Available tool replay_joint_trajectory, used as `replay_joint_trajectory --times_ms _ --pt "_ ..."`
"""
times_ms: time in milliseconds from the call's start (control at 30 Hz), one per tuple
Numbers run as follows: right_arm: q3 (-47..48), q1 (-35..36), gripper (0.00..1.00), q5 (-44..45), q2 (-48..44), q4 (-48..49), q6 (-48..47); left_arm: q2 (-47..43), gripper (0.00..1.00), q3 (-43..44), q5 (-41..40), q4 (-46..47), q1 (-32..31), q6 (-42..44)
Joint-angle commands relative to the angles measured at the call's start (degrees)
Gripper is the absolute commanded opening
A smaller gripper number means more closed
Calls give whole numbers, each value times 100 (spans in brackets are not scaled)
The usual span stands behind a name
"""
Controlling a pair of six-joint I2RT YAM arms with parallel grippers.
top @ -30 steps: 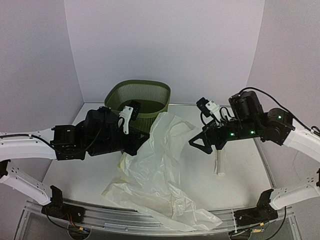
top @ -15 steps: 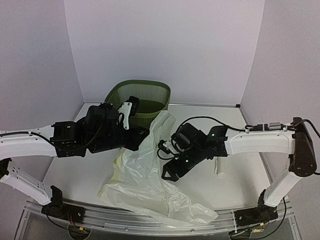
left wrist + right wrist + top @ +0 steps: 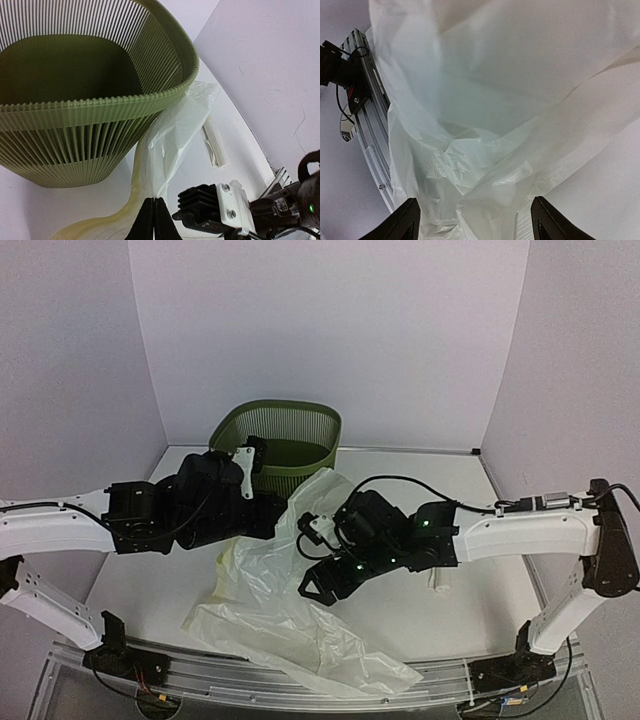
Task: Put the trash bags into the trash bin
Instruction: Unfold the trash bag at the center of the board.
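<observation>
Left wrist view: the left gripper (image 3: 154,212) clamps the thin translucent yellowish-white plastic trash bag (image 3: 170,135) beside the olive-green slatted bin (image 3: 100,105). The right gripper (image 3: 475,200), jaws apart, hovers over limp, slippery film; bunched folds likely grip best.

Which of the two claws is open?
The right claw, its fingers spread wide over the bag. The left claw, near the bin, is pinched shut on the bag's twisted edge.

Soft, even light, with faint shadows. The trash bag (image 3: 510,60) looks washed out toward 12 o'clock in the right wrist view. The trash bin (image 3: 65,65) is dark inside.
</observation>
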Motion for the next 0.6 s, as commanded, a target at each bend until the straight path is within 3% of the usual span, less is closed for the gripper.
replay_joint_trajectory --times_ms 0,133,233,367,400,567 --pt "1 292 73 -1 286 396 116 167 0 420 -414 -434 2 -401" --pt "-9 340 64 436 630 415 164 203 0 468 -543 -491 3 -524" --pt "-49 348 51 624 829 420 222 188 0 457 -672 -523 6 -606" --pt "-155 359 5 1054 733 428 323 168 0 448 -904 -704 3 -743" --pt "-197 358 1 1158 653 431 318 158 0 442 -983 -769 2 -783" --pt "-472 357 0 1439 5 446 314 180 0 397 -1624 -1248 5 -1089"
